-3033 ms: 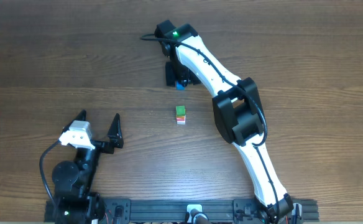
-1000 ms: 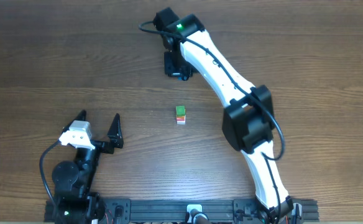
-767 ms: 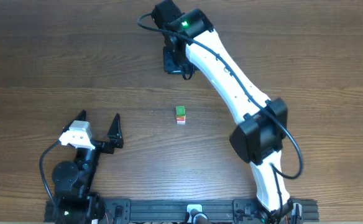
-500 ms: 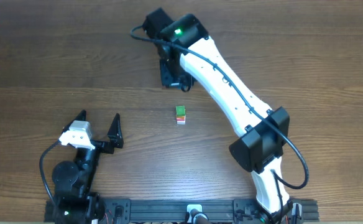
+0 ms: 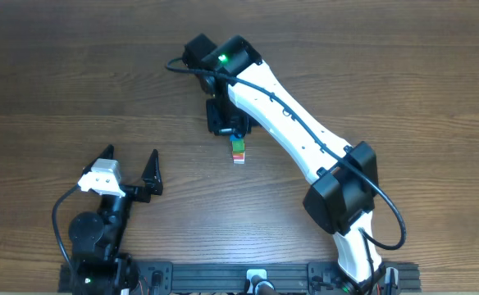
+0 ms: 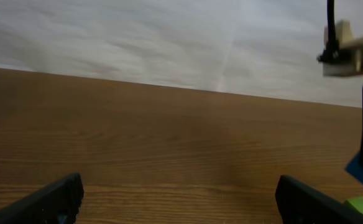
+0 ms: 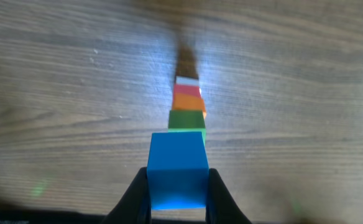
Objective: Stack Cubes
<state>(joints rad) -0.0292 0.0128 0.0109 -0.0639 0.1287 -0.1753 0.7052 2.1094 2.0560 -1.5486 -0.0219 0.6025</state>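
Right gripper (image 7: 177, 194) clenched on blue cube (image 7: 178, 163), lifted just above the stack (image 7: 187, 99), green cube (image 7: 186, 119) topmost. Judgement: square blue over green, lower straight, release on contact. Left gripper (image 5: 131, 156) spread, well apart from the stack.

The stack (image 5: 239, 151) of cubes stands near the middle of the tabletop (image 5: 403, 74), each cube resting on the one below. In the top view the right gripper (image 5: 230, 123) hangs at the stack's 12 o'clock. Its fingers are closed on the held cube (image 7: 177, 171), one on each side. The right wrist view places the held cube above the stack, in line with it and apart from its top cube. The left gripper (image 5: 130, 152) lies at the stack's 9 o'clock, well apart, with its fingers spread.
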